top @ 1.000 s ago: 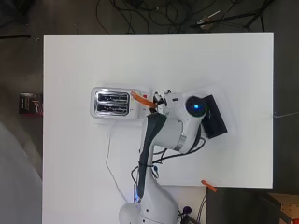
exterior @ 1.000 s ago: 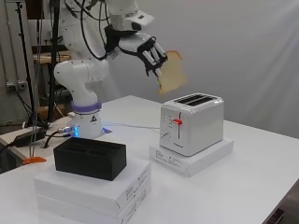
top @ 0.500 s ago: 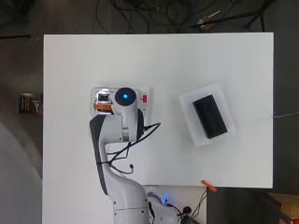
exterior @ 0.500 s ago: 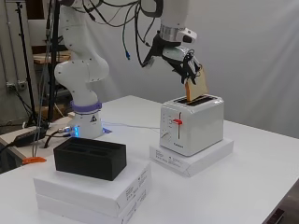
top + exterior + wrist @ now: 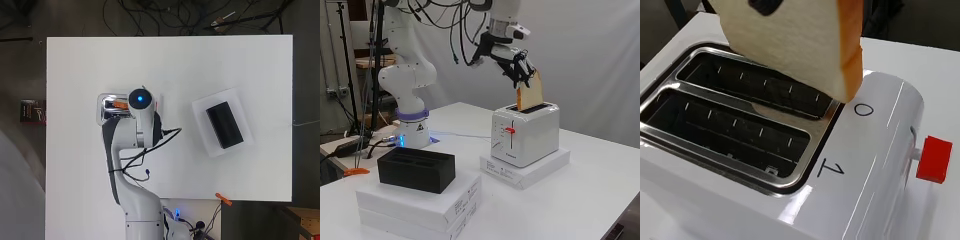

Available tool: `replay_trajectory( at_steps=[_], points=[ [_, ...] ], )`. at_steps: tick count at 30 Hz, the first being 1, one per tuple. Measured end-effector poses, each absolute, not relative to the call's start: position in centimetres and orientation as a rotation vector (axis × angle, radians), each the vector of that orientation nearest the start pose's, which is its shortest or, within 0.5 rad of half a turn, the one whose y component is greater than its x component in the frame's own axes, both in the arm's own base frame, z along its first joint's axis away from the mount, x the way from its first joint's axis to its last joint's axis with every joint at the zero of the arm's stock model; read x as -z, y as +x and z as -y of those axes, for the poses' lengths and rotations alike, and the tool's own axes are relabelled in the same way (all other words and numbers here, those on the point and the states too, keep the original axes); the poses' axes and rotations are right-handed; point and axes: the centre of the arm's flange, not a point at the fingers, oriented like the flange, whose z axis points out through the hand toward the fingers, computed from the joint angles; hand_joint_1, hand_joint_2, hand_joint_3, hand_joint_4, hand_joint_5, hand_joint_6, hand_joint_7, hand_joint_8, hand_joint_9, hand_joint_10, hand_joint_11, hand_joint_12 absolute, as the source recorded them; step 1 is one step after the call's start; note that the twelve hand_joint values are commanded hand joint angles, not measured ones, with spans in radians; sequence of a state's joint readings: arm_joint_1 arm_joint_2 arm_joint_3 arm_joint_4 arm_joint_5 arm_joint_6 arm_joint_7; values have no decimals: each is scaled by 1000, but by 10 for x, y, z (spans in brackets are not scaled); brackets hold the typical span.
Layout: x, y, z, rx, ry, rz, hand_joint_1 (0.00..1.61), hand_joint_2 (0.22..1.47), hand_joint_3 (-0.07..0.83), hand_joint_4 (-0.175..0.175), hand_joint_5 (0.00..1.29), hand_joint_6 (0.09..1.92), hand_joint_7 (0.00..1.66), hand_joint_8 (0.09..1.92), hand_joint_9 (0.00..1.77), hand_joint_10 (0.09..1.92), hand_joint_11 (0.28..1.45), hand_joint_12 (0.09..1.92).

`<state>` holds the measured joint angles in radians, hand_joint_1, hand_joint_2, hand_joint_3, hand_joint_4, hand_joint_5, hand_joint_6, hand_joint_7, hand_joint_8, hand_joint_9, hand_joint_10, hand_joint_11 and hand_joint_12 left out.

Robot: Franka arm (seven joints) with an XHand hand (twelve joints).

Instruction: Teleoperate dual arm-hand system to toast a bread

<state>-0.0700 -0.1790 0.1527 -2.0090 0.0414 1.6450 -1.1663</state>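
**A:** Above the white two-slot toaster with the steel-rimmed top (image 5: 525, 132), your black and white hand (image 5: 512, 59) has its fingers curled round the upper part of the slice of pale bread with a tan crust (image 5: 530, 93). What worries you?

**B:** Going left to right in the side view: the black rectangular holder (image 5: 416, 169) on its stack of flat white boxes (image 5: 417, 205) is well apart, so it is no hazard to you. The risk sits at the slot. In the wrist view the bread (image 5: 795, 42) hangs over the far slot (image 5: 752, 82) with its lower corner close to the metal rim, and it looks slightly tilted. I judge that if you lower it at that angle, the corner could catch on the rim and the slice could fold or skid across the top.

**A:** And farther right?

**B:** The red lever (image 5: 934, 159) is up and untouched. Your hand should stay clear of it while lowering.

**A:** How does the bread look?

**B:** Soft white crumb, orange-brown crust, untoasted, whole. Whether it has entered the slot at all, I cannot tell.
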Motion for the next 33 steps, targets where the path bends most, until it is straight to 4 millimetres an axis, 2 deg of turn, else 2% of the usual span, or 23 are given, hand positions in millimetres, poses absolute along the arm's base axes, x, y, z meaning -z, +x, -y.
replay_trajectory(
  at_steps=[4,6,11,19,26,27,30,33],
  points=[
    [-505,495,-52,-260,-2469,1738,1233,1159,0,-175,697,1358,1124,766,1312,87,761,87],
    [-504,495,-62,-257,-2460,1740,1236,1154,-1,-175,710,1343,1134,751,1324,87,768,87],
    [-498,497,-70,-203,-2379,1737,1246,1137,-1,-175,739,1272,1174,707,1380,87,829,87],
    [-515,494,-77,-232,-2374,1822,1248,1133,0,-175,745,1243,1182,712,1413,87,878,100],
    [-520,484,-84,-223,-2320,1869,1247,1136,0,-175,741,1233,1176,735,1442,87,886,131],
    [-519,483,-85,-226,-2325,1861,1247,1135,2,-175,739,1237,1177,732,1447,87,870,184],
    [-507,479,-85,-235,-2314,1864,1248,1132,1,-175,744,1240,1191,696,1454,87,748,503],
    [-504,479,-86,-211,-2294,1914,1247,1134,1,-175,741,1243,1188,699,1454,87,694,636]
  ],
)
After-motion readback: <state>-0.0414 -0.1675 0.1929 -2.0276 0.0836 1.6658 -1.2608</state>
